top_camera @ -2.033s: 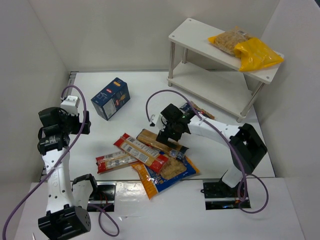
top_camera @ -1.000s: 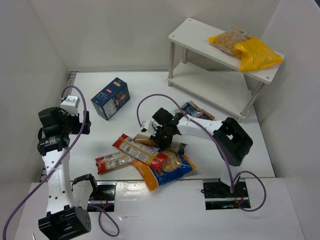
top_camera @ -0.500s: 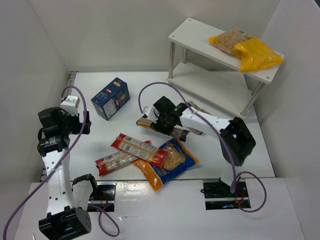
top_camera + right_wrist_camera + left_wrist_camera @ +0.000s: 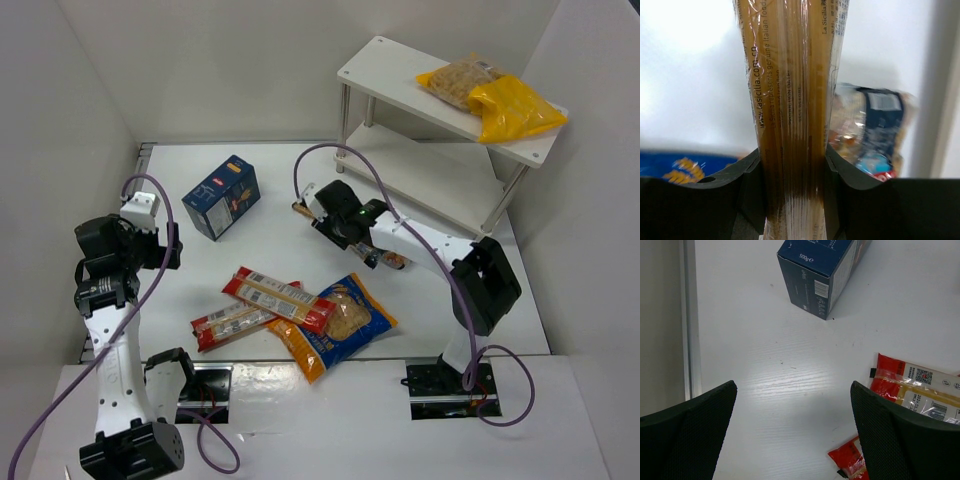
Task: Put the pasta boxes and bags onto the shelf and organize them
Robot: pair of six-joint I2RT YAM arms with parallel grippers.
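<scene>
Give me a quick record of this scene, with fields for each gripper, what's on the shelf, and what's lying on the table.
left gripper: open, holding nothing
right gripper: shut on brown spaghetti pack
shelf top tier: clear pasta bag, yellow bag
table: dark blue carton, upper red spaghetti pack, lower red spaghetti pack, orange-blue bag

Two bags point(image 4: 512, 110) lie on the shelf point(image 4: 385, 68); carton point(image 4: 221, 196) stands left.
</scene>
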